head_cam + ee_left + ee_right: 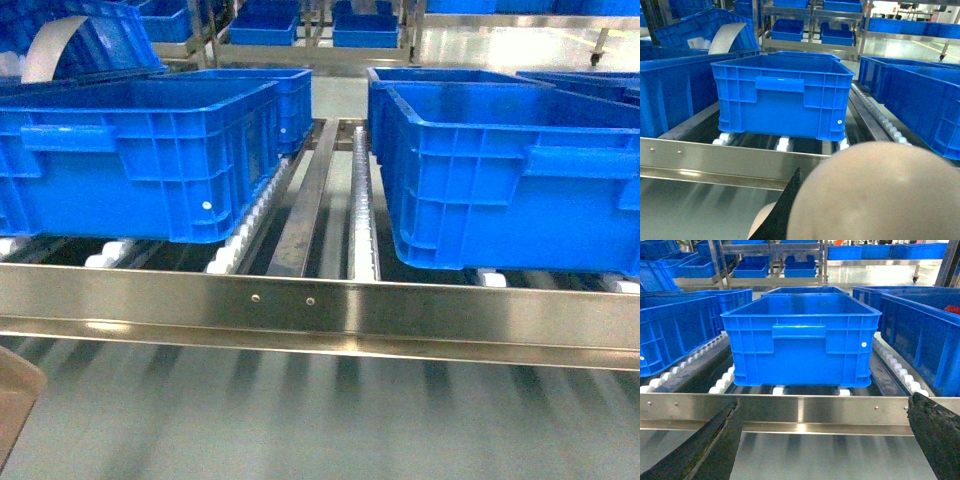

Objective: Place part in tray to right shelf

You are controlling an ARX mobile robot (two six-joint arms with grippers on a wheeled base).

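Observation:
The beige part (880, 195) fills the lower right of the left wrist view, very close to the camera. One corner of it shows at the bottom left of the head view (14, 405). My left gripper (805, 220) is shut on the part; only one dark finger (785, 212) shows, the other is hidden behind the beige plastic. The part is in view. My right gripper (825, 399) is open, fingers wide apart with nothing between them, facing the steel front rail of the right shelf (805, 409). That rail (400, 310) crosses the head view.
Large blue crates (140, 155) (510, 170) sit on the white roller rails, with a gap and a steel divider (305, 200) between them. One crate (800, 340) stands straight ahead of the right wrist. More crates and racks stand behind.

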